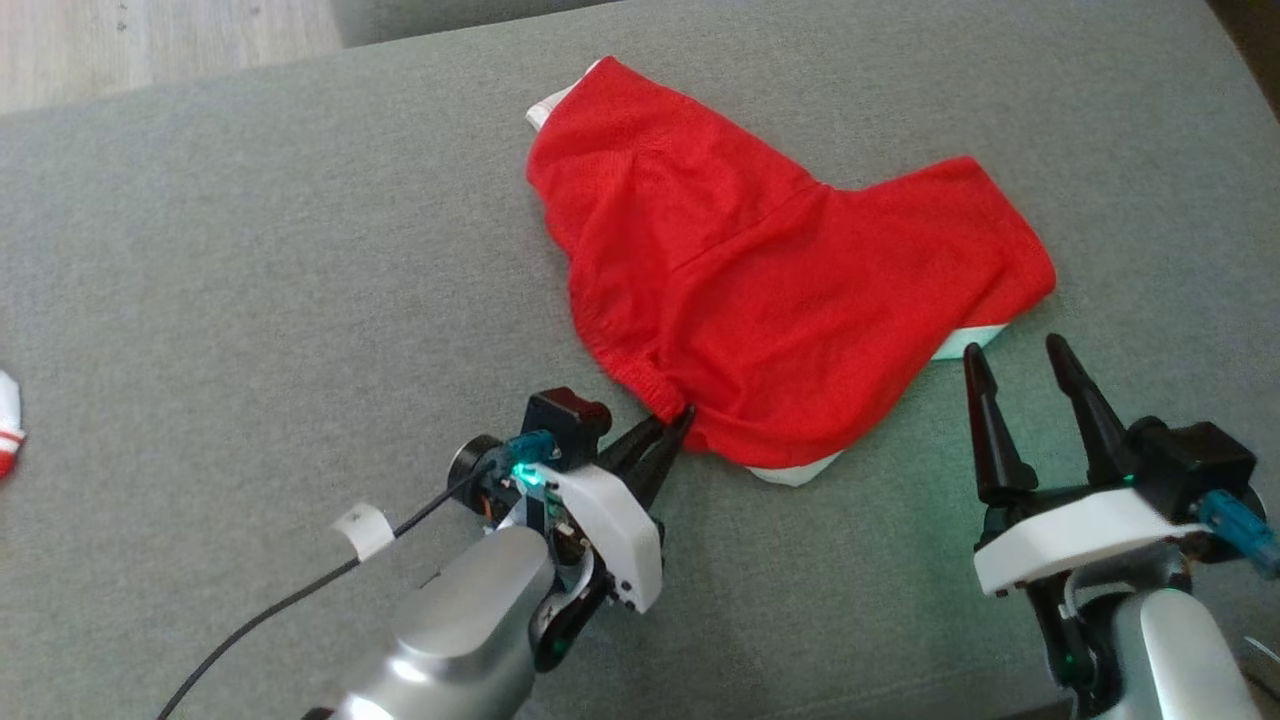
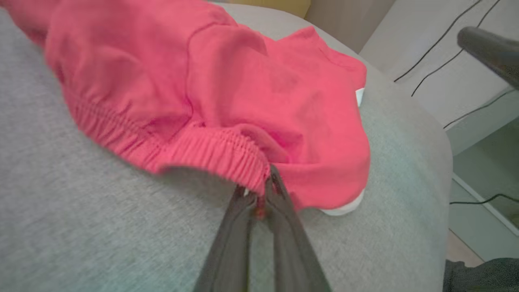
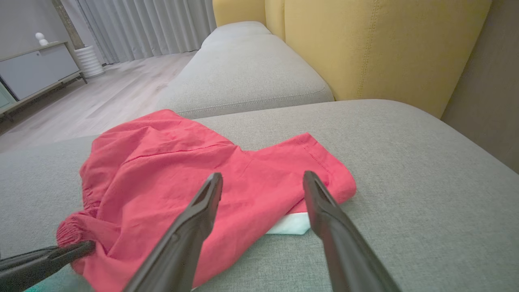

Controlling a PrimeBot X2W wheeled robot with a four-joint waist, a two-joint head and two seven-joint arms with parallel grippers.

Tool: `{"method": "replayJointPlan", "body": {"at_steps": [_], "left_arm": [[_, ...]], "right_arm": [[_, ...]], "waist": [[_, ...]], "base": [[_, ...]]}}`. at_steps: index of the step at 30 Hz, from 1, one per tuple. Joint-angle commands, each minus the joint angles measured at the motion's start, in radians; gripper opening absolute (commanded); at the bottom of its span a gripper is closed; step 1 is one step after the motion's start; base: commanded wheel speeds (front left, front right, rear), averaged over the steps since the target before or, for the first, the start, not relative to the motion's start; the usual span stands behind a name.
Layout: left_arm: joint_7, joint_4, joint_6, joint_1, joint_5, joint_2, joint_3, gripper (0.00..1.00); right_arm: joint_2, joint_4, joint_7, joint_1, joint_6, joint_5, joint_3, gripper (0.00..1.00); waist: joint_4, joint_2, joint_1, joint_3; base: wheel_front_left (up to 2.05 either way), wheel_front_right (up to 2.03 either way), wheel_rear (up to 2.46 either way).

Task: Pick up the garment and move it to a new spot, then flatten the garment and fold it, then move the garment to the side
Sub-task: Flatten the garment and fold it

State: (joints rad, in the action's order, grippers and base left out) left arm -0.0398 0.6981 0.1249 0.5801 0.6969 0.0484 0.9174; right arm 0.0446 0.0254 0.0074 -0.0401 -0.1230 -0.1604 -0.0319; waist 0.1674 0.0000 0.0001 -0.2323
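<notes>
Left gripper: nearest the camera, at the lower middle of the head view, the left gripper (image 1: 674, 424) has its two long dark fingers (image 2: 231, 251) pressed together on the garment's gathered waistband, with red cloth pinched between the tips.
Right gripper: at the lower right of the head view, the right gripper (image 1: 1016, 352) has its fingers spread wide with nothing between them. The tips are just beside the garment's near right hem.
Garment: red cloth shorts (image 1: 780, 290) with white lining lie rumpled on the cushion, right of centre in the head view.
Long axis: slantwise in the head view, from the far-left leg opening down to the right leg hem by the right gripper.
Facing: the ribbed elastic waistband (image 2: 202, 150) is turned toward the robot's left and near side. One leg points away and left, the other to the right.
Lining: the white lining (image 1: 795, 472) peeks out at the near edge, under the right hem and at the far-left corner.
Support: grey woven sofa cushion (image 1: 250, 250) under the whole garment.
Behind: mustard-yellow upholstered backrest (image 3: 365, 48), past the cushion in the right wrist view.
Left edge: small red-and-white cloth item (image 1: 6, 425), well apart from the shorts.
Cable: black cable with a white tag (image 1: 365, 530), running along the left arm.
</notes>
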Motion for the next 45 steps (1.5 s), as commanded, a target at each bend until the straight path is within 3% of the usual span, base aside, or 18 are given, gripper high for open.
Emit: {"method": "replayJointPlan", "body": {"at_steps": [1, 5, 9, 18, 21, 31, 35, 36, 45], "left_arm": [[-0.02, -0.022, 0.005, 0.044, 0.019, 0.002, -0.02, 0.0], [-0.039, -0.024, -0.004, 0.036, 0.044, 0.002, -0.032, 0.0], [-0.023, -0.084, -0.062, -0.015, 0.071, 0.025, -0.057, 0.0], [0.096, -0.468, -0.319, -0.224, 0.129, 0.189, -0.141, 0.0], [0.105, -0.513, -0.372, -0.241, 0.13, 0.227, -0.173, 0.0], [0.034, -0.328, -0.394, -0.119, 0.056, 0.283, -0.218, 0.0], [-0.008, -0.266, -0.373, -0.109, 0.054, 0.274, -0.221, 0.0], [-0.018, -0.26, -0.364, -0.114, 0.055, 0.269, -0.218, 1.0], [-0.187, -0.293, -0.285, -0.238, 0.111, 0.257, -0.271, 1.0]], "right_arm": [[0.006, -0.03, -0.013, -0.035, -0.008, -0.011, -0.02, 1.0], [0.006, -0.031, -0.012, -0.028, -0.008, -0.013, -0.013, 1.0], [0.006, -0.037, -0.007, -0.018, -0.008, -0.009, -0.007, 1.0], [0.006, -0.046, 0.007, 0.008, -0.008, -0.018, -0.009, 1.0], [0.006, -0.048, 0.01, 0.001, -0.008, -0.023, -0.021, 1.0], [0.006, -0.045, 0.013, -0.012, -0.008, -0.024, -0.027, 1.0], [0.006, -0.04, 0.011, -0.013, -0.008, -0.028, -0.023, 1.0], [0.006, -0.039, 0.01, -0.013, -0.008, -0.029, -0.022, 1.0], [0.006, -0.029, 0.011, 0.005, -0.008, -0.036, -0.011, 1.0]], "waist": [[-0.01, 0.0, -0.0001, 0.001], [-0.036, 0.0, -0.0001, 0.008], [-0.085, 0.0, -0.0001, 0.024], [-0.2, 0.0, -0.0001, 0.067], [-0.211, 0.0, -0.0001, 0.069], [-0.166, 0.0, -0.0001, 0.055], [-0.152, 0.0, -0.0001, 0.055], [-0.151, 0.0, -0.0001, 0.057], [-0.178, 0.0, -0.0001, 0.121]], "base": [[0.0, 0.0, 0.0], [0.0, 0.0, 0.0], [0.0, 0.0, 0.0], [0.0, 0.0, 0.0], [0.0, 0.0, 0.0], [0.0, 0.0, 0.0], [0.0, 0.0, 0.0], [0.0, 0.0, 0.0], [0.0, 0.0, 0.0]]}}
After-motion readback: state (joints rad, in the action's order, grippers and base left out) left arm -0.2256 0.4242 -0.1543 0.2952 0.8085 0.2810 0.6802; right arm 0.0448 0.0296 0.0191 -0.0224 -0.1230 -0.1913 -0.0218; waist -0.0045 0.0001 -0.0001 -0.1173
